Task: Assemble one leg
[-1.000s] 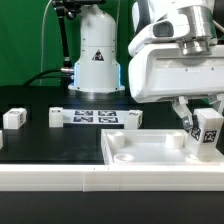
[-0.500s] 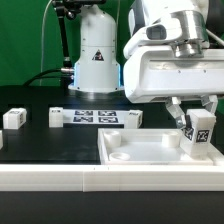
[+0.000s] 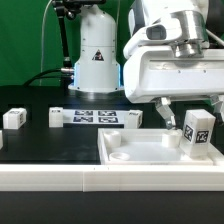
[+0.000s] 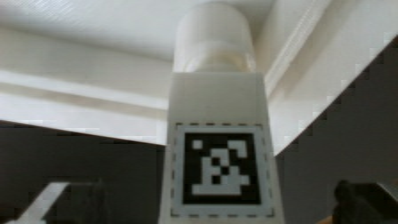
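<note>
The leg (image 3: 197,133) stands on its end at the panel's (image 3: 140,152) corner on the exterior view's right. Its long axis is close to vertical, with a slight lean. In the wrist view the leg (image 4: 219,120) runs straight away from me, its rounded far tip against the panel (image 4: 71,80); I cannot tell whether the tip sits in a socket. My gripper (image 3: 192,113) is spread wide and grasps nothing. The leg lies between my fingers (image 3: 165,110), and both dark fingertips (image 4: 50,200) are apart from it. The leg is a smooth white plastic post, square in section, with a black-and-white tag (image 4: 219,170) on its face. The panel is flat, white and raised at the rim.
</note>
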Controlling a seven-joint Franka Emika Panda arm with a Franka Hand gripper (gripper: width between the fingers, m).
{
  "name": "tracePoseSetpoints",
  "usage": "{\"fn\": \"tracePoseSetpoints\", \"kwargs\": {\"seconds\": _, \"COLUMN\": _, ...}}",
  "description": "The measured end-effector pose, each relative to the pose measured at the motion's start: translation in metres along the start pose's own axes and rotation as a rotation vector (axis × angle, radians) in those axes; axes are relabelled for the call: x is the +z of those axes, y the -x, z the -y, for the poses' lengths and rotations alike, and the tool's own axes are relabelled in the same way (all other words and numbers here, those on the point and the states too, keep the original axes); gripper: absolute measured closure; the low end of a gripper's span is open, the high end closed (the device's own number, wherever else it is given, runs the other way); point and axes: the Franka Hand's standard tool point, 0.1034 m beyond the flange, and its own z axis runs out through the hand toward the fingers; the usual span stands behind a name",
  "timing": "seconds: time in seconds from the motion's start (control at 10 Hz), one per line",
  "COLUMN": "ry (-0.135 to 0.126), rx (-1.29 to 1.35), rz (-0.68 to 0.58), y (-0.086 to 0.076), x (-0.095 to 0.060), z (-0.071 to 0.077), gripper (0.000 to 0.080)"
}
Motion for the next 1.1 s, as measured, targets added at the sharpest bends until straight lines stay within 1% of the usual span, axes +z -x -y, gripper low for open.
{"fn": "tracePoseSetpoints", "kwargs": {"seconds": 0.3, "ry": 0.000, "rx": -0.006, "rz": 0.007, "y": -0.001, "x": -0.001, "z": -0.002, "gripper": 0.0150}}
{"fn": "tracePoseSetpoints", "kwargs": {"seconds": 0.4, "ry": 0.000, "rx": -0.015, "rz": 0.017, "y": -0.006, "x": -0.007, "z": -0.007, "gripper": 0.0150}}
{"fn": "tracePoseSetpoints", "kwargs": {"seconds": 0.5, "ry": 0.001, "rx": -0.017, "rz": 0.015, "y": -0.013, "x": -0.014, "z": -0.008, "gripper": 0.0150}}
{"fn": "tracePoseSetpoints", "kwargs": {"seconds": 0.6, "ry": -0.004, "rx": -0.018, "rz": 0.026, "y": -0.016, "x": -0.018, "z": -0.008, "gripper": 0.0150}}
{"fn": "tracePoseSetpoints", "kwargs": {"seconds": 0.7, "ry": -0.022, "rx": -0.015, "rz": 0.075, "y": -0.020, "x": -0.022, "z": -0.005, "gripper": 0.0150}}
{"fn": "tracePoseSetpoints", "kwargs": {"seconds": 0.8, "ry": -0.019, "rx": -0.017, "rz": 0.063, "y": -0.023, "x": -0.023, "z": -0.006, "gripper": 0.0150}}
{"fn": "tracePoseSetpoints", "kwargs": {"seconds": 0.9, "ry": -0.027, "rx": -0.012, "rz": 0.087, "y": -0.019, "x": -0.021, "z": -0.004, "gripper": 0.0150}}
{"fn": "tracePoseSetpoints", "kwargs": {"seconds": 1.0, "ry": -0.068, "rx": 0.004, "rz": 0.212, "y": -0.016, "x": -0.021, "z": 0.005, "gripper": 0.0150}}
{"fn": "tracePoseSetpoints", "kwargs": {"seconds": 1.1, "ry": -0.085, "rx": 0.017, "rz": 0.267, "y": -0.020, "x": -0.020, "z": 0.006, "gripper": 0.0150}}
